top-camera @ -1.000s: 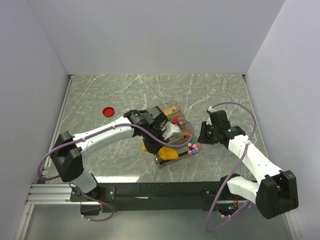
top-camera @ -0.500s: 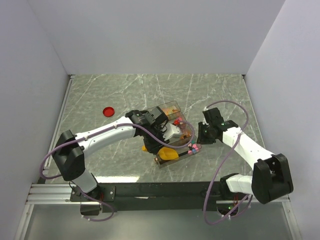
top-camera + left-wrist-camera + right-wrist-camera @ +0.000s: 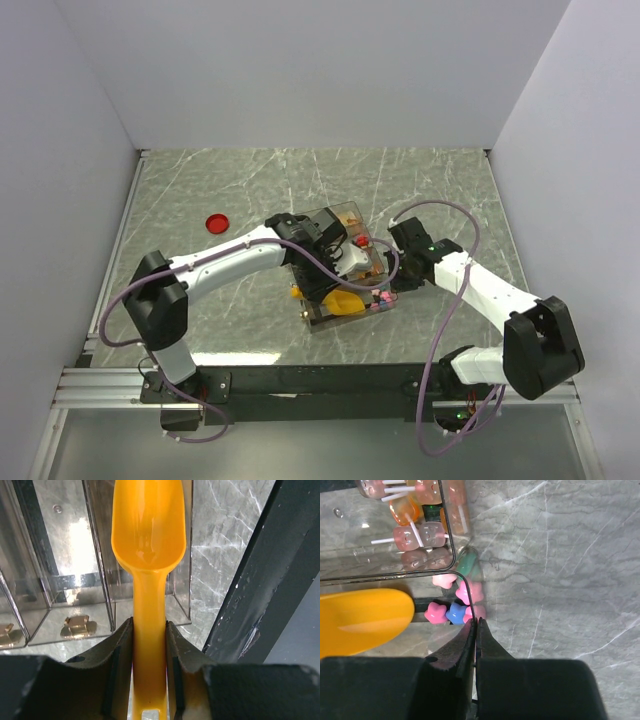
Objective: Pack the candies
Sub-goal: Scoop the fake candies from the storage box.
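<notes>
Left hand (image 3: 149,626) was clamped narrowly on the flat handle of the yellow-orange plastic scoop (image 3: 149,525), whose bowl was empty and hung over the bare compartments of the clear plastic divided box (image 3: 335,212). The right hand (image 3: 475,622) was closed tight, its tips at the rounded near corner of that box; whether they pinched the thin clear wall or merely touched it could not be told. The small star-shaped candies (image 3: 455,613), pink, blue and one green, lay bunched at that same corner, just beside the right hand's tips and near the scoop's front edge; the clear rim crossed the cluster, so it was unclear which sat inside the wall and which on the grey marbled table (image 3: 560,555). Jelly sweets on white sticks (image 3: 410,530) filled a neighbouring compartment. The step in hand looked like the gathering of the loose candies. Next, the scoop would probably need to tip low and slide under the cluster while the right hand braced the corner, since such light pieces could skitter away.
</notes>
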### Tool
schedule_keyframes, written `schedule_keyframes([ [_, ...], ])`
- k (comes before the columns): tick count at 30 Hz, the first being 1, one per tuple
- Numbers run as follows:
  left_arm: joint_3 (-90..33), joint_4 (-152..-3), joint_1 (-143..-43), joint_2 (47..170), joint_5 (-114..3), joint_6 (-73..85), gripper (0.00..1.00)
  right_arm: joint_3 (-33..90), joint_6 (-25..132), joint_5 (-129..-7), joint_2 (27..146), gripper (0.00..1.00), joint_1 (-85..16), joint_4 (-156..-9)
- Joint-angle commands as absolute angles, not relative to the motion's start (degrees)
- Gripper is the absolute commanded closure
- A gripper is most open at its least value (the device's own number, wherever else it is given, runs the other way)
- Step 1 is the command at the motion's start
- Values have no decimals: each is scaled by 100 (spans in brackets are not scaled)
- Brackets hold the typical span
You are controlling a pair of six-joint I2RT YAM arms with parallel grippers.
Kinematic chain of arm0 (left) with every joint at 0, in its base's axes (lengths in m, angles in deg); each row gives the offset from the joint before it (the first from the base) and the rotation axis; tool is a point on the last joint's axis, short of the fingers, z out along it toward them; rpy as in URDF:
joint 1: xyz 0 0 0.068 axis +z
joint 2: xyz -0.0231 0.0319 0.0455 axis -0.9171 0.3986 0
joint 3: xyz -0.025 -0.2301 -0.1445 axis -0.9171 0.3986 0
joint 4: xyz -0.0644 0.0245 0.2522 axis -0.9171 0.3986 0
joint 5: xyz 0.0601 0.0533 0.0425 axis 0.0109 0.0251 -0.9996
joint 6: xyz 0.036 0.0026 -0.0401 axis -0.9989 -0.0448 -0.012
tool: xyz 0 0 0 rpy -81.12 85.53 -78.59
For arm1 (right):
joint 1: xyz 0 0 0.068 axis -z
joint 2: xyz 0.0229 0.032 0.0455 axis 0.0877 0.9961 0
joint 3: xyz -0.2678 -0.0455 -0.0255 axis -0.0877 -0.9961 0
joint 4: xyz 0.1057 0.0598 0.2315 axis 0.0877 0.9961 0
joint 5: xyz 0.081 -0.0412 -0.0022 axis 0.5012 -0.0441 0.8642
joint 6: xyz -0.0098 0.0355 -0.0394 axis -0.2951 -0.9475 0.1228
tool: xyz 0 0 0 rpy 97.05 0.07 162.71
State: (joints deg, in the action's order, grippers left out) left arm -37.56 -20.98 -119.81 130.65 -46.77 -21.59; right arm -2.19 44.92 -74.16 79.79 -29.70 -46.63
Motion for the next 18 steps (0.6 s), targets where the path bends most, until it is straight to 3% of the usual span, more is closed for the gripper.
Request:
schedule_keyframes([
  [1, -4024, -1871, -12039, 13205, -4276, -2357, 99, 76, 4298, -7517, 8035, 100, -3061, -4862],
  [18, -4656, -1818, -12223, 13996, -4319, -2481, 99, 50, 4325, -7394, 7982, 100, -3210, -5258],
])
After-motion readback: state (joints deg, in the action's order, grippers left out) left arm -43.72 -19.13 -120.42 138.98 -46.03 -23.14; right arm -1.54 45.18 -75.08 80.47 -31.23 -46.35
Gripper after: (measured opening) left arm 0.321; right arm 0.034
